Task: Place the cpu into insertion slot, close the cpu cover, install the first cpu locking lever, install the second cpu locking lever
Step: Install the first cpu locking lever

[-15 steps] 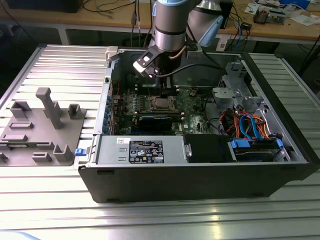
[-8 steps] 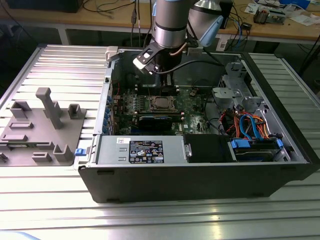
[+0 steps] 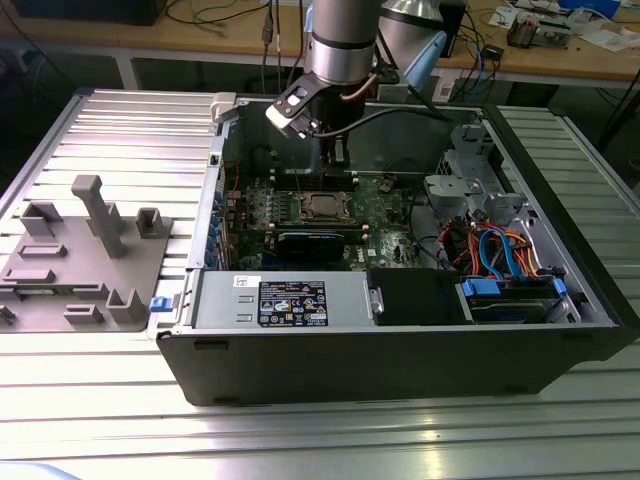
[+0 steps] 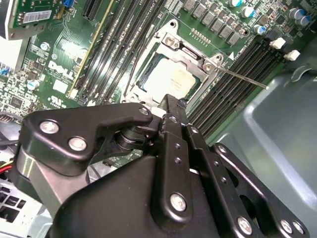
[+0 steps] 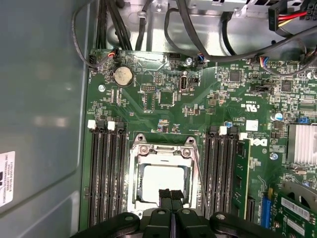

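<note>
Since the gripper (image 5: 171, 194) hangs at one edge of the chip (image 5: 163, 181) with its fingers pressed together and nothing between them, you have a blunt tip close to delicate parts. I can't tell whether it touches. The chip lies flat in the socket (image 5: 139, 173). The cover plate (image 5: 161, 148) looks to be down around it, though whether it sits flush isn't clear.

A thin lever rod (image 4: 242, 78) juts free over the memory slots (image 4: 233, 96), so it reads as unlatched. Push down off-centre and the tip could scrape the chip's top or slip off the frame onto the green board (image 5: 148, 99). Pressing on a chip that isn't seated square could bend socket pins, and the loose rod could snag.

The computer case (image 3: 400, 350) boxes you in, with cables (image 3: 500, 250) close by. It sits on a ribbed metal table (image 3: 120, 130), with a grey fixture tray (image 3: 80, 250) beside it and a wooden bench (image 3: 200, 35) behind.
</note>
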Robot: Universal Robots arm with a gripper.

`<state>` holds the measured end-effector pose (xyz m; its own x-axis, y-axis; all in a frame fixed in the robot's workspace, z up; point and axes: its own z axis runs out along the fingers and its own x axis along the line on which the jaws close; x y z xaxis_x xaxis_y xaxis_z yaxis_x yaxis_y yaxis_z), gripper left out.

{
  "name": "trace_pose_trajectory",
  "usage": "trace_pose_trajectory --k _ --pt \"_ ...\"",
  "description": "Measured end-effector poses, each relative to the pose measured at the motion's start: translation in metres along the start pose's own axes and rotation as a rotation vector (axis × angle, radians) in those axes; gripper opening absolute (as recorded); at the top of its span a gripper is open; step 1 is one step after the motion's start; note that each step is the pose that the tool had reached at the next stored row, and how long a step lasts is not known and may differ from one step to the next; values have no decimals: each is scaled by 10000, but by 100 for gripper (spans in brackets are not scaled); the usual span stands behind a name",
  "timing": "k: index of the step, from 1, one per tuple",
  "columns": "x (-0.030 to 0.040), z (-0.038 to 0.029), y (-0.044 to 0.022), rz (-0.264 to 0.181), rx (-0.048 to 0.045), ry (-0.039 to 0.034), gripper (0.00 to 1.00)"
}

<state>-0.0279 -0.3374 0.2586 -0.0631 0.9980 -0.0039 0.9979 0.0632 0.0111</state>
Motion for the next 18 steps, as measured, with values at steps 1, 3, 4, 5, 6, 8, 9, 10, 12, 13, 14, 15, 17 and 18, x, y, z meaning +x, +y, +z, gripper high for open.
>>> trace_pose_trajectory --k 1,3,4,5,6,8,9,10,12,13,14,15,17,18 --pt "0 -14 0 0 0 0 11" --pt "0 -24 0 0 -2 2 11" --pt "0 -24 0 0 -2 2 11" --pt "0 -24 1 0 -2 2 11" --pt "0 -25 0 0 -1 -1 11" --pt "0 -25 0 0 -1 0 11" --pt "0 -25 0 0 -1 0 11" --pt "0 -25 0 -4 -1 0 11" --pt "0 -25 0 -125 -2 1 11" --pt "0 -25 0 -329 -3 3 11" --pt "0 -25 0 -492 -3 5 11" --pt "0 -25 0 -693 -4 6 11" --pt "0 -23 0 -1102 -6 12 11" --pt "0 -23 0 -1287 -7 14 11"
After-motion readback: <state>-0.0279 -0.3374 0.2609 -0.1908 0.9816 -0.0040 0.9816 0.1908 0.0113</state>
